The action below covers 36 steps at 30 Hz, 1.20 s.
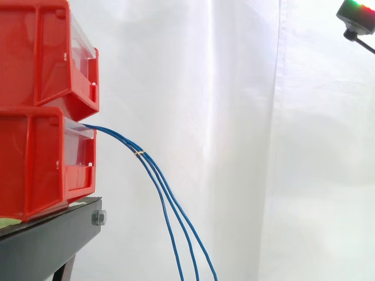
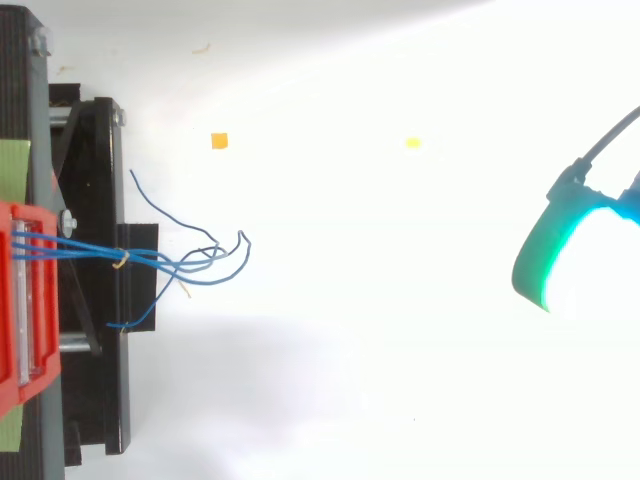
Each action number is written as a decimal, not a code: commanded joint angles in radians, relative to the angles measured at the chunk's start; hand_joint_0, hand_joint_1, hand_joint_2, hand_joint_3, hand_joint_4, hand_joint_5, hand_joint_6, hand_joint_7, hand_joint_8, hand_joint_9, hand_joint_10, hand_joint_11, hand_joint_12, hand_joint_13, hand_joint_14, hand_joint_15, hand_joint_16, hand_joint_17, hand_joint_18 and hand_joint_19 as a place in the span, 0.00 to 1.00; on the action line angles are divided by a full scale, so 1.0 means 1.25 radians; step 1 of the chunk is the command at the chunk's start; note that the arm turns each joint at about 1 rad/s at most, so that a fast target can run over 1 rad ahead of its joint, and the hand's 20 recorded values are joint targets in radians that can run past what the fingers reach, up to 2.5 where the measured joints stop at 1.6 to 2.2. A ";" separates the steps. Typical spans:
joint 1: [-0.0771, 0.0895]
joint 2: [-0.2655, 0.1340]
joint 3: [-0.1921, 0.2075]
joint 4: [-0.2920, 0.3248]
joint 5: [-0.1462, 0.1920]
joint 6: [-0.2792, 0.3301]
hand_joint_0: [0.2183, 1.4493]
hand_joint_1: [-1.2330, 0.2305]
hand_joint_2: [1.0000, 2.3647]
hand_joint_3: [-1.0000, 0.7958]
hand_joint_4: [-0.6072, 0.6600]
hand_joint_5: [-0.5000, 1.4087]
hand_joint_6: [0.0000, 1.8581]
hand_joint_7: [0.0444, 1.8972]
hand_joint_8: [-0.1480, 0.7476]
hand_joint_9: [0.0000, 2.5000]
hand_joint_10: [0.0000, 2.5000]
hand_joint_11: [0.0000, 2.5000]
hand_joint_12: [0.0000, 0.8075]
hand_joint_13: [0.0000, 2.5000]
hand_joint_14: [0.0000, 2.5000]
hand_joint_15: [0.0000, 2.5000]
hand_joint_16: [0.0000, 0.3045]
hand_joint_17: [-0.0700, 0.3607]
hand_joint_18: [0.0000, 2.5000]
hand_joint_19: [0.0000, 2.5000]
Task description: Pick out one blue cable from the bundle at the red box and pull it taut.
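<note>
Side view, cables: three blue cables point(image 1: 155, 175) are coming out of the front of the lower red bin point(image 1: 35, 164) and are drooping slack toward 5 o'clock, running off the bottom edge.
Side view, tie: a small pale tie point(image 1: 139, 153) is binding the strands together just beyond the bin's front; below it they are spreading slightly apart.
Top view, cables: the same bundle is leaving the bin at 9 o'clock and heading toward 3 o'clock, and past the tie its loose ends are curling in several directions over the white surface.
Bins: the lower red bin is carrying an upper red bin point(image 1: 47, 52) stacked on it, and both are sitting on the black stand point(image 1: 47, 240).
Stand: a bolt point(image 1: 98, 218) is showing on its front edge, and a strip of green tape point(image 2: 14, 160) is lying on it at the view's 9 o'clock edge.
Hand: the hand point(image 2: 545, 255) is glowing green and cyan at 3 o'clock in the top view, and is sitting at the 1 o'clock corner of the side view, well apart from the cables and touching nothing.
Hand state: it is released.
Surroundings: a white curtain point(image 1: 234, 117) is hanging behind the work; an orange scrap point(image 2: 219, 141) and a yellow scrap point(image 2: 413, 143) are lying toward 12 o'clock of the cable ends.
</note>
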 commanded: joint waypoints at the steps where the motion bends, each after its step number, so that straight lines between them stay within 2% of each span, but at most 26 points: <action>1: 0.000 0.000 0.000 -0.001 0.000 0.000 0.23 0.45 0.00 0.30 0.53 0.15 0.27 0.32 0.37 0.23 0.01 0.13 0.32 0.22 0.01 0.14 0.13 0.36 0.13 0.20; 25: 0.004 -0.001 -0.001 -0.001 0.002 -0.002 0.23 0.46 0.00 0.30 0.55 0.15 0.27 0.32 0.39 0.24 0.00 0.13 0.33 0.22 0.01 0.14 0.13 0.37 0.15 0.20; 28: 0.004 -0.018 0.000 0.004 0.020 -0.016 0.23 0.46 0.00 0.30 0.55 0.15 0.27 0.32 0.39 0.24 0.01 0.13 0.34 0.22 0.01 0.14 0.13 0.37 0.15 0.20; 29: 0.004 -0.038 -0.001 0.005 0.026 -0.022 0.23 0.46 0.00 0.30 0.55 0.15 0.27 0.32 0.39 0.24 0.00 0.13 0.34 0.22 0.01 0.14 0.13 0.37 0.15 0.20; 31: 0.004 -0.047 -0.001 0.005 0.027 -0.022 0.23 0.46 0.00 0.30 0.55 0.15 0.27 0.32 0.39 0.24 0.01 0.12 0.34 0.23 0.01 0.14 0.13 0.37 0.16 0.20; 33: 0.005 -0.083 0.000 0.007 0.031 -0.021 0.23 0.45 0.00 0.30 0.55 0.15 0.27 0.32 0.39 0.24 0.01 0.13 0.34 0.22 0.01 0.14 0.13 0.37 0.16 0.20; 34: 0.005 -0.104 0.000 0.021 0.037 -0.023 0.23 0.45 0.00 0.29 0.55 0.15 0.27 0.32 0.39 0.24 0.00 0.12 0.34 0.22 0.01 0.14 0.13 0.37 0.16 0.20; 36: 0.005 -0.117 -0.001 0.053 0.055 -0.025 0.23 0.45 0.00 0.29 0.55 0.15 0.27 0.32 0.39 0.24 0.00 0.12 0.34 0.22 0.01 0.14 0.13 0.37 0.16 0.20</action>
